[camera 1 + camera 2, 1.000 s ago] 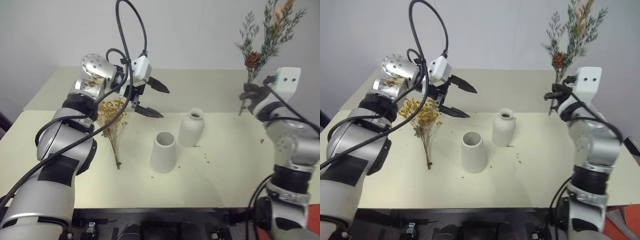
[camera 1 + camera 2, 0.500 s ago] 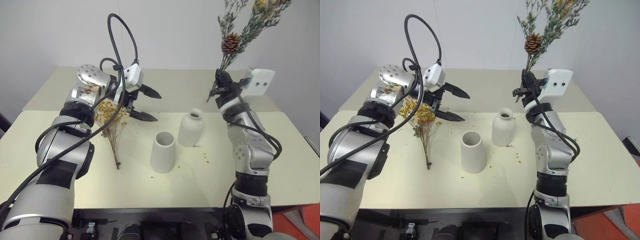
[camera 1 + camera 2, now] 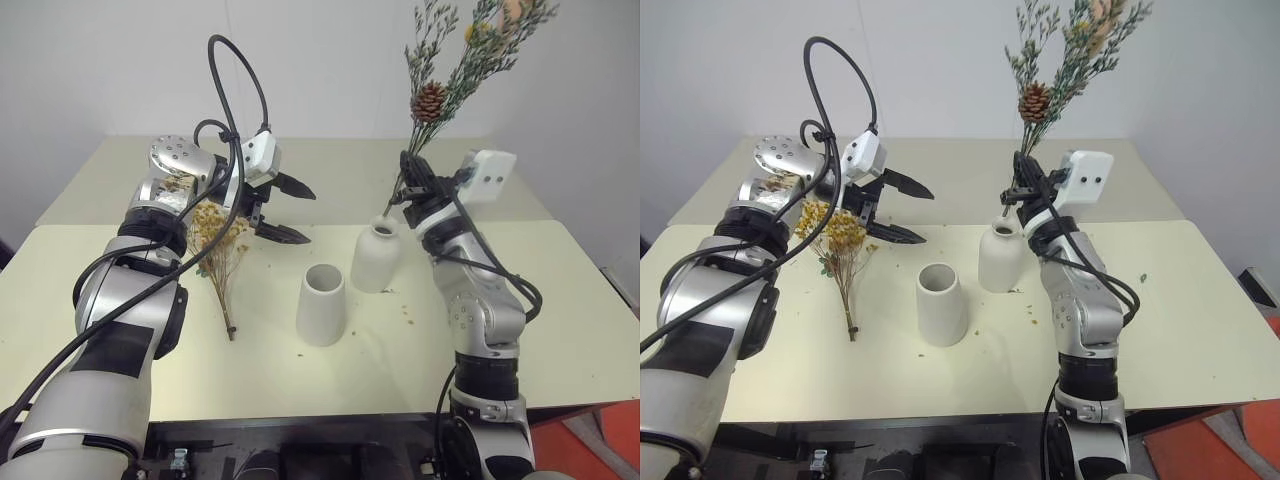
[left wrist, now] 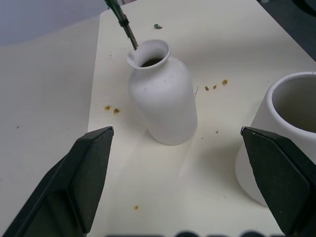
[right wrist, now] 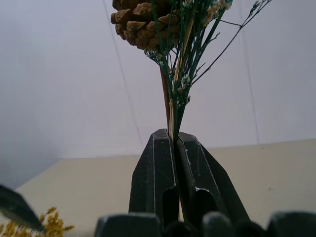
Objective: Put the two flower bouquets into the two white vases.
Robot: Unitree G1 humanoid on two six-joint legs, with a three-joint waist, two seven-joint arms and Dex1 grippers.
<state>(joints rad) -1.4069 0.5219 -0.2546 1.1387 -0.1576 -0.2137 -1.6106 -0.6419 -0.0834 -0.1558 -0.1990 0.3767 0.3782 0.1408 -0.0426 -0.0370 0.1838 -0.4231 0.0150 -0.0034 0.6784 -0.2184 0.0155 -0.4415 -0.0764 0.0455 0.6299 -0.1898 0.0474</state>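
The right gripper (image 3: 412, 180) has its jaws clamped on the grey-green sprig bunch with brown pine cone (image 3: 431, 100) — stem tips at the rounded narrow-necked white ceramic vase (image 3: 376, 258). The left gripper (image 3: 290, 210) hovers, jaws wide apart — above the bench (image 3: 560, 330).

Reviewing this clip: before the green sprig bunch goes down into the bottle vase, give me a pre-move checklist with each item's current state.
1. Right gripper shut on the green sprig bunch: ok.
2. Stem tip at the bottle vase mouth: ok, at the rim.
3. Stems inside the neck: not ok, not yet in.
4. Bottle vase upright on the table: ok.
5. Left gripper open and away from the vase: ok.
6. Yellow bouquet lying away from the cone vase: ok.
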